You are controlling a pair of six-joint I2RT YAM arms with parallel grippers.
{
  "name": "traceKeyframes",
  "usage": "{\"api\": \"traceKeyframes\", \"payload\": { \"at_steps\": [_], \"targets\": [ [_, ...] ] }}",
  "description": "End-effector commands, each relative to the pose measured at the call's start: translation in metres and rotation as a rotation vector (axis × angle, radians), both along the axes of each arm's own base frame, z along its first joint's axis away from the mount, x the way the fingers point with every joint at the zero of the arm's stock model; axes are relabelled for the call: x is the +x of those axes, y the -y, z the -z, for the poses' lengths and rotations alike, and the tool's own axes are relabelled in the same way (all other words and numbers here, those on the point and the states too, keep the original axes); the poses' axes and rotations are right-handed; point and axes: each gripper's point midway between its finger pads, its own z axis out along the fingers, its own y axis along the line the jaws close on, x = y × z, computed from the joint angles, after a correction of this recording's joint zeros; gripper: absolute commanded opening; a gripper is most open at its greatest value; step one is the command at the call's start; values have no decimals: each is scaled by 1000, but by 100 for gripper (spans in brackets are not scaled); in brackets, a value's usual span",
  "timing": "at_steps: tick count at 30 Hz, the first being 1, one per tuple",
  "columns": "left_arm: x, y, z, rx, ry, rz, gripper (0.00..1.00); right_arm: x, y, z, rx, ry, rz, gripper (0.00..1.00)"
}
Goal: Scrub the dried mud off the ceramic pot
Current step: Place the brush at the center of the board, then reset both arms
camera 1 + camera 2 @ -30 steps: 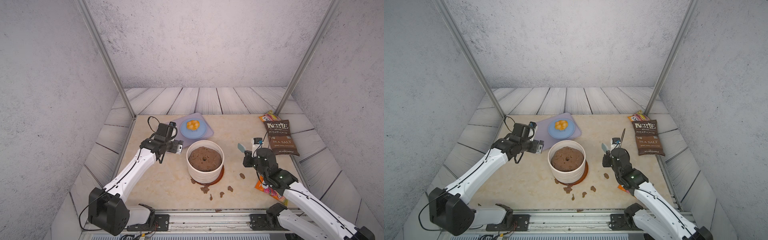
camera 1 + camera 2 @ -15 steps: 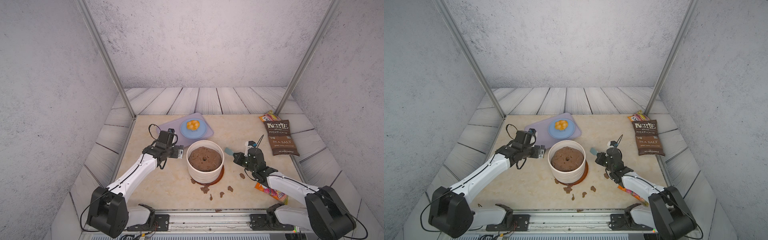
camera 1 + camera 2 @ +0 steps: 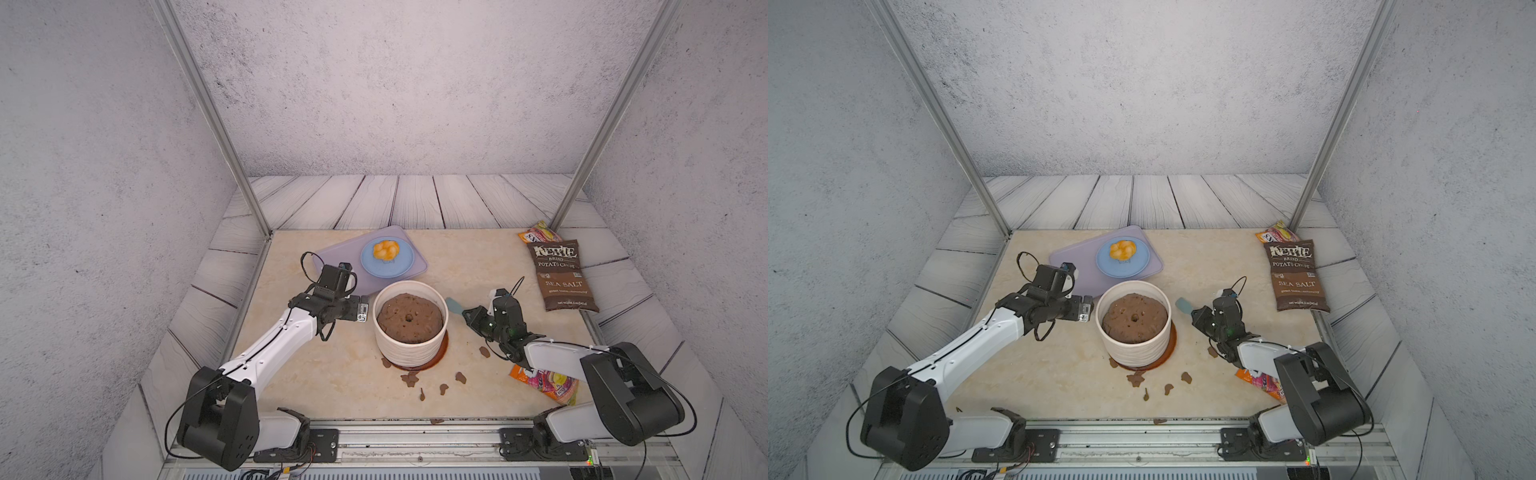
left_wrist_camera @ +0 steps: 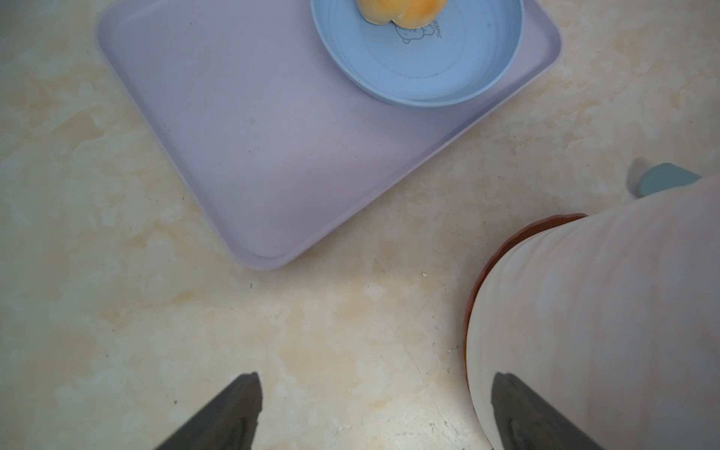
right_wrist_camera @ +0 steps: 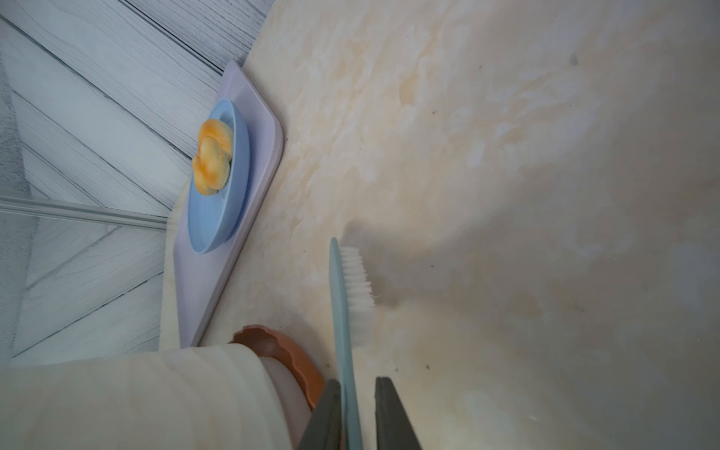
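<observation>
So the ceramic pot (image 3: 409, 353) is parked mid-table on a rust-brown saucer (image 3: 444, 349), filled with a soil mound (image 3: 409, 318) that has a hole in the middle. The dried mud (image 3: 409, 379) is seen as a scatter of small brown flakes on the marble table (image 3: 324, 374), just on the near side of the pot, plus one more flake (image 3: 484, 352) off to the right beside the right arm. The left gripper (image 3: 364, 309) is held at the pot's left wall with its jaws spread wide and nothing between them. In the left wrist view one finger (image 4: 522, 413) overlaps the ribbed wall, but actual contact can't be made out. The right gripper (image 3: 467, 313) is set low, just right of the pot, with a teal brush (image 3: 455, 306) poking out toward the far left. Seen from the right wrist, the thin brush handle (image 5: 343, 311) sits between jaws that are only slightly parted – one finger (image 5: 327, 409) is laid against it, while a clear gap is left on the other side. The white bristles are turned away from the pot. At the far left a lilac tray (image 3: 345, 253) is laid out with a blue plate (image 3: 390, 268) on it, and an orange bun (image 3: 385, 250) on that. A bag of chips (image 3: 561, 274) is laid flat at the far right – an orange snack packet (image 3: 548, 382) is partly covered by the right arm.
</observation>
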Motion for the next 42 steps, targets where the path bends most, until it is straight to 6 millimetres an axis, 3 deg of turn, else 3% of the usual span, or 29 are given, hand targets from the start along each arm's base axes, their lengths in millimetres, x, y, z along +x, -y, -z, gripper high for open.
{"api": "traceKeyframes", "payload": {
  "at_steps": [1, 9, 15, 18, 25, 30, 35, 38, 42],
  "targets": [
    [-1, -1, 7, -2, -19, -1, 98, -9, 3, 15, 48, -67, 29, 30],
    [-1, 0, 8, 2, -28, 14, 98, -14, 9, 23, 67, -99, 51, 41],
    [-1, 0, 10, 14, -37, 23, 98, -26, 22, 24, 32, -131, 73, 56],
    [-1, 0, 11, 21, -42, 26, 98, -31, 26, 21, -3, -139, 64, 61],
    [3, -15, 12, 100, -19, 6, 98, -41, 51, 4, -189, -141, 61, 84],
    [14, -40, 14, 149, 24, -75, 98, -23, 81, -37, -369, -17, 74, 93],
    [26, -68, 9, 170, 121, -168, 98, 13, 128, -87, -645, 142, 104, 97],
    [34, -81, 10, 180, 175, -212, 98, 33, 153, -96, -749, 200, 156, 99],
    [47, -96, -1, 178, 274, -245, 98, 47, 182, -85, -888, 189, 195, 99]
  ]
}}
